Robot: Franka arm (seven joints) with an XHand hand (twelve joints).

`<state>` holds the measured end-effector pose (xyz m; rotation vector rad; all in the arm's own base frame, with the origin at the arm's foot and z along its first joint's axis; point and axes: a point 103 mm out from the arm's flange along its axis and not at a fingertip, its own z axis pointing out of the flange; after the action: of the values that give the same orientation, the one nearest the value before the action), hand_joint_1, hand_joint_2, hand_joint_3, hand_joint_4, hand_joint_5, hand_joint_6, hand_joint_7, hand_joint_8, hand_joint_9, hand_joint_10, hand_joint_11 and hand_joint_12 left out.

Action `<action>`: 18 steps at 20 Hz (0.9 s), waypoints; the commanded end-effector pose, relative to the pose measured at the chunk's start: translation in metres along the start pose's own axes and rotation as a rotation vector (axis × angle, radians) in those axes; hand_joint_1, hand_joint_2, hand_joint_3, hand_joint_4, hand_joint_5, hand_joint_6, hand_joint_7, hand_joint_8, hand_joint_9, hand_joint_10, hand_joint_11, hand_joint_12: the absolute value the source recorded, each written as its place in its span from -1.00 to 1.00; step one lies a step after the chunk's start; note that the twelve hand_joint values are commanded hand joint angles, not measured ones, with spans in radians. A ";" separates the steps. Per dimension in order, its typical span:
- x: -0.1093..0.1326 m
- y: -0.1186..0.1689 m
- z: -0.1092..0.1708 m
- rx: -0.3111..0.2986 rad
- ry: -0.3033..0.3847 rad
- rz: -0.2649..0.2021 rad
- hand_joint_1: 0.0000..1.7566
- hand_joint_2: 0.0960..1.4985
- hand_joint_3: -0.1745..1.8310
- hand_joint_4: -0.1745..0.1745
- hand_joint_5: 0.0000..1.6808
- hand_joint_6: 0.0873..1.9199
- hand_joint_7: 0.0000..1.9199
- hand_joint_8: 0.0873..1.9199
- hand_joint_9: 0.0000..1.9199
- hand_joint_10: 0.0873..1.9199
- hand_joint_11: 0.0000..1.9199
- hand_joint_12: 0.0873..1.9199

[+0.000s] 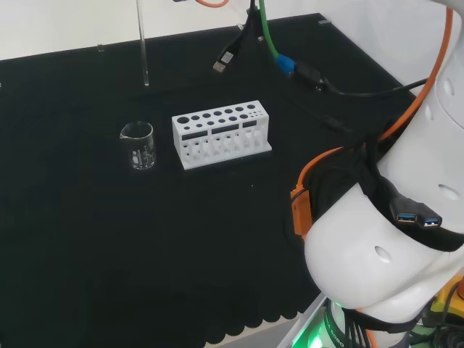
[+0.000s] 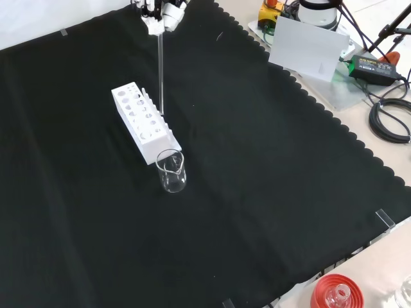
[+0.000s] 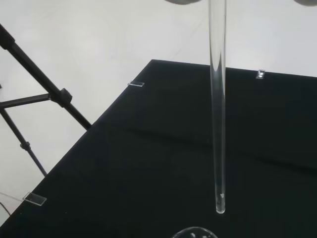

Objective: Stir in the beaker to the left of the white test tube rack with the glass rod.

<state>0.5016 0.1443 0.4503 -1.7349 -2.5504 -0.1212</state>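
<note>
A small clear glass beaker (image 1: 138,145) stands on the black cloth just left of the white test tube rack (image 1: 221,134) in the head view. In the front view the beaker (image 2: 172,172) sits at the near end of the rack (image 2: 144,122). The hand (image 2: 160,13) is at that view's top edge, shut on the upper end of the glass rod (image 2: 160,70). The rod (image 1: 142,43) hangs upright in the air, its tip well above the beaker and outside it. In the wrist view the rod (image 3: 217,99) ends just above the beaker's rim (image 3: 194,232).
Black and green cables and a loose plug (image 1: 223,61) hang in the air before the head camera. The arm's white links (image 1: 391,246) take up the head view's right. A red ribbed stand (image 2: 337,292) with a flask sits off the cloth's near corner. Tripod legs (image 3: 39,94) stand beyond the bench.
</note>
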 end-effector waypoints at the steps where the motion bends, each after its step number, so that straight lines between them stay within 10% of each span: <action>1: 0.009 0.007 0.004 0.010 -0.001 -0.026 0.51 0.40 -1.00 -1.00 0.61 -1.00 0.36 -0.26 0.70 -0.39 0.62 -0.31; 18: 0.003 0.022 0.036 0.026 0.001 -0.035 0.51 0.40 -1.00 -1.00 0.61 -1.00 0.35 -0.25 0.70 -0.40 0.63 -0.31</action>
<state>0.5196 0.1587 0.4197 -1.6818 -2.5743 -0.0957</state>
